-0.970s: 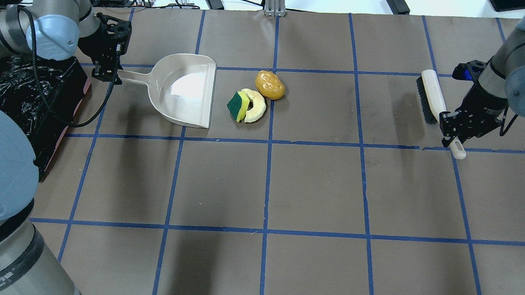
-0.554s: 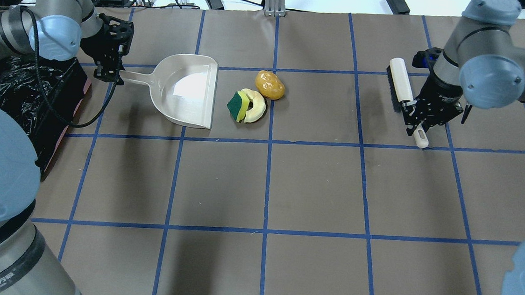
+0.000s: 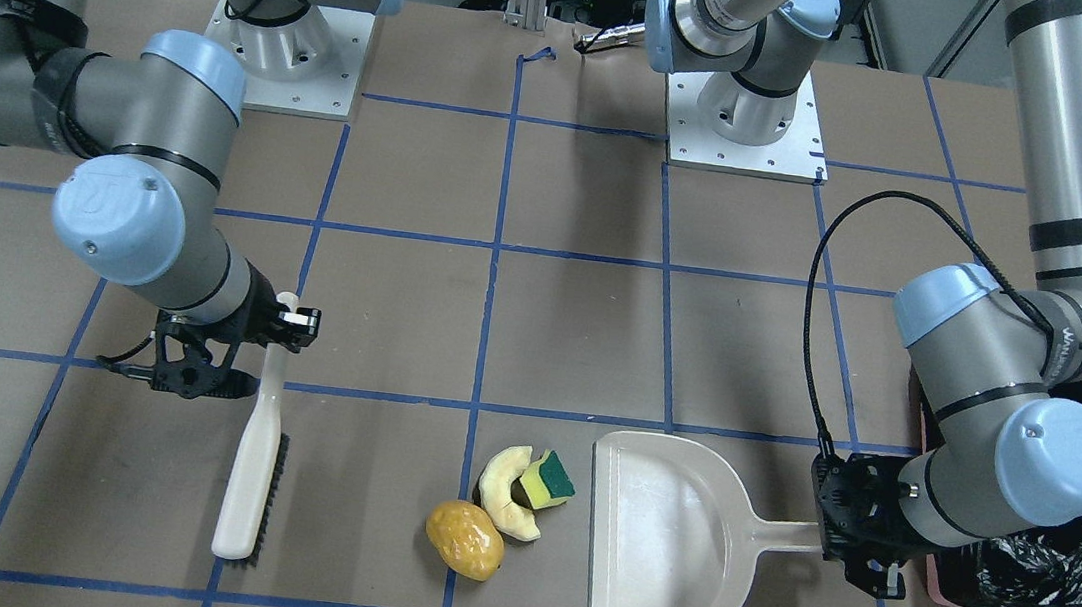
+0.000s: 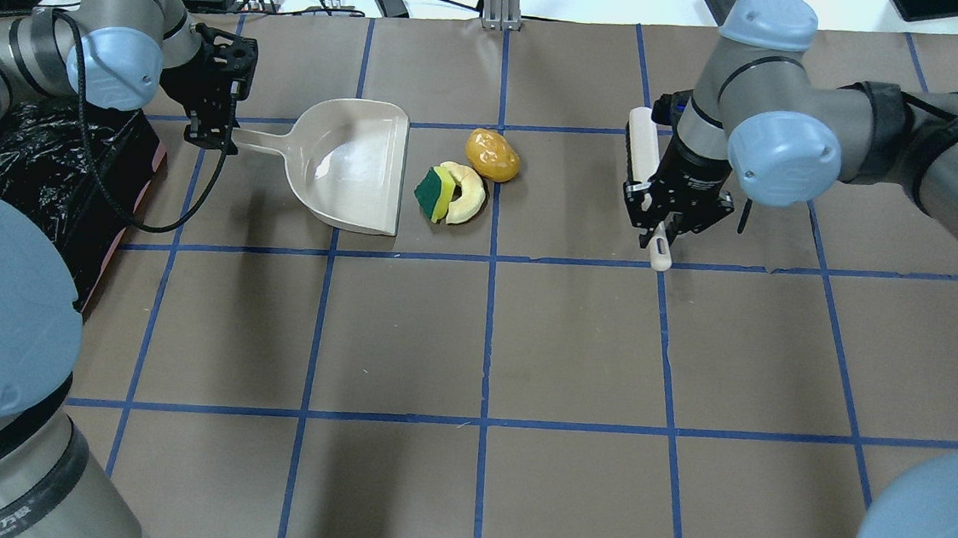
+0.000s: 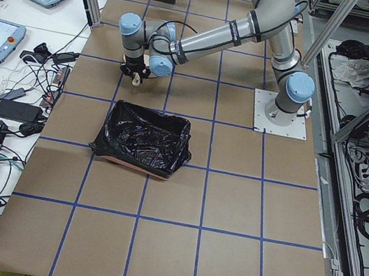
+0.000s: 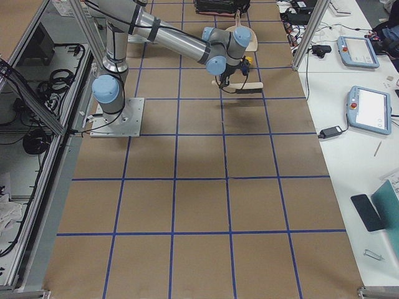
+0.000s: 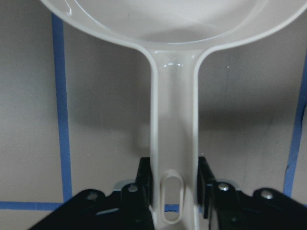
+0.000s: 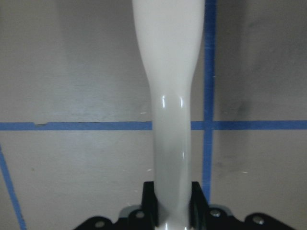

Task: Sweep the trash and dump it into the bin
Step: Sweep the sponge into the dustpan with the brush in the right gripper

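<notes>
Lying clustered on the brown table (image 4: 576, 345): glossy yellow-orange potato-like lump (image 4: 492, 155), pale cream curved wedge (image 4: 472, 196), yellow-and-green sponge piece (image 4: 434, 193); sponge piece just beside the open lip of a cream plastic dustpan (image 4: 355, 165); left gripper (image 4: 220, 139) clamped on its handle; right gripper (image 4: 660, 223) clamped on a cream-handled black-bristled brush (image 4: 642, 154), long axis parallel to that lip, trash between them; black-bagged rectangular bin (image 4: 26, 156) beyond the pan's handle; sweep toward the pan judged next.

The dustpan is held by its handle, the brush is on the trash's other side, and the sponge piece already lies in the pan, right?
No: the sponge piece lies on the table just outside the dustpan's open edge, against the cream wedge, as the overhead view shows. The handle is held, and the brush is on the trash's other side.
</notes>
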### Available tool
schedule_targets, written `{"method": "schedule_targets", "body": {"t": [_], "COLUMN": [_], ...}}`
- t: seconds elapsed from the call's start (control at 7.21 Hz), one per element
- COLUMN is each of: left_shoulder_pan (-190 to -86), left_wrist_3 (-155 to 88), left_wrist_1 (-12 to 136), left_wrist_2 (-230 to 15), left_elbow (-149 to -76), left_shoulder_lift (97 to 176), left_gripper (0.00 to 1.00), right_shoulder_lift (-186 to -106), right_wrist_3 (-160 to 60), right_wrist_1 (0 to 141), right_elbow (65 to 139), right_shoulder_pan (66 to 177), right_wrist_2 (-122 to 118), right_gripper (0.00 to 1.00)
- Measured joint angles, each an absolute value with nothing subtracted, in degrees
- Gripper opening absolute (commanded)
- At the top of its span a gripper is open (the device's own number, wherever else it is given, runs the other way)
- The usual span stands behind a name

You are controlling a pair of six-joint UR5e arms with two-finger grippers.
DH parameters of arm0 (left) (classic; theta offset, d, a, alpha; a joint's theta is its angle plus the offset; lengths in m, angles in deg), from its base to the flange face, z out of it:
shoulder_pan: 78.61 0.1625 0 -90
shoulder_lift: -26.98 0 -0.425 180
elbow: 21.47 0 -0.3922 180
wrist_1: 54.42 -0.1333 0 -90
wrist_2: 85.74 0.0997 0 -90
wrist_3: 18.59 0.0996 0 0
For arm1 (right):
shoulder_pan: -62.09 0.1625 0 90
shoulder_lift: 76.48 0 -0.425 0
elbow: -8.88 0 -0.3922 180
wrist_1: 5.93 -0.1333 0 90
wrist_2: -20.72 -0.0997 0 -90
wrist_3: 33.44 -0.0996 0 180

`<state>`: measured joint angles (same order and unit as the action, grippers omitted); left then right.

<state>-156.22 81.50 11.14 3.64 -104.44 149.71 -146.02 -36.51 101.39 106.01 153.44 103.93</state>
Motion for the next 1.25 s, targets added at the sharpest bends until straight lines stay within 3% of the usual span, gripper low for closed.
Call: {"method": "schedule_targets", "body": {"t": [1.25], "left_shoulder_pan": [-156.41], "left_wrist_3": [80.11], "left_wrist_1": [11.15], "left_wrist_2": [3.69], "left_elbow": [-104.37], "left_shoulder_lift": [150.02], "left_gripper": [0.14], "right_shoulder_lift": [-139.2], "right_wrist_3": [-58.29], "right_wrist_1": [106.55], "right_elbow": [100.91], "right_shoulder_pan": [166.56], "right_wrist_2": [97.25], "right_gripper": [0.0]}}
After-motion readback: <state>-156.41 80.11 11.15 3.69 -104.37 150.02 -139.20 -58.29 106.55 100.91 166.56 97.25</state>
